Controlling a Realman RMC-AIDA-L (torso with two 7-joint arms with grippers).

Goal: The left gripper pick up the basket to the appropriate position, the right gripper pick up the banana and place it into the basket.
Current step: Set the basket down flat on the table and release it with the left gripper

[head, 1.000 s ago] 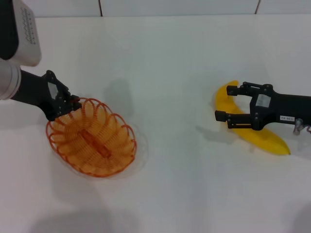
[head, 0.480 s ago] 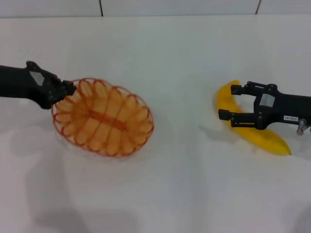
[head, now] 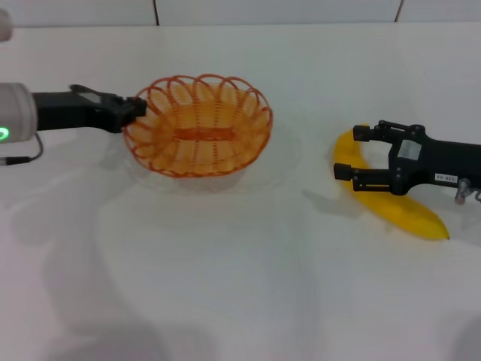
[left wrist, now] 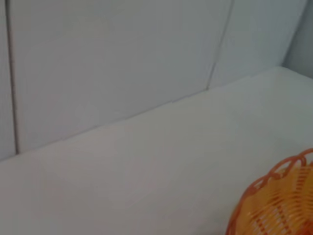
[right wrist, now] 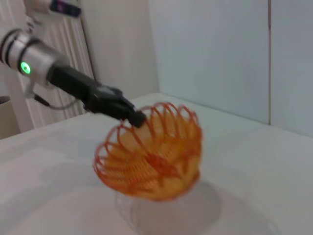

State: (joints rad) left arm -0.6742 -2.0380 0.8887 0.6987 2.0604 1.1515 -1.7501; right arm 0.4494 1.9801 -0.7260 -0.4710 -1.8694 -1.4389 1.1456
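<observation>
The left claw (head: 135, 109) is clamped on the left rim of the basket (head: 199, 126) and holds it above the table (head: 240, 286), tilted, with its shadow beneath. Well apart to the right, the banana (head: 391, 207) lies on the table. The right claw (head: 349, 154) sits over the banana's upper half with its fingers spread wide, one on each side

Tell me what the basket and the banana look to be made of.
The basket looks like thin orange wire, probably coated metal or plastic: open loops at the rim, see-through weave. The banana looks plastic: uniform bright yellow, smooth, no spots. The left gripper holds the basket's rim.
</observation>
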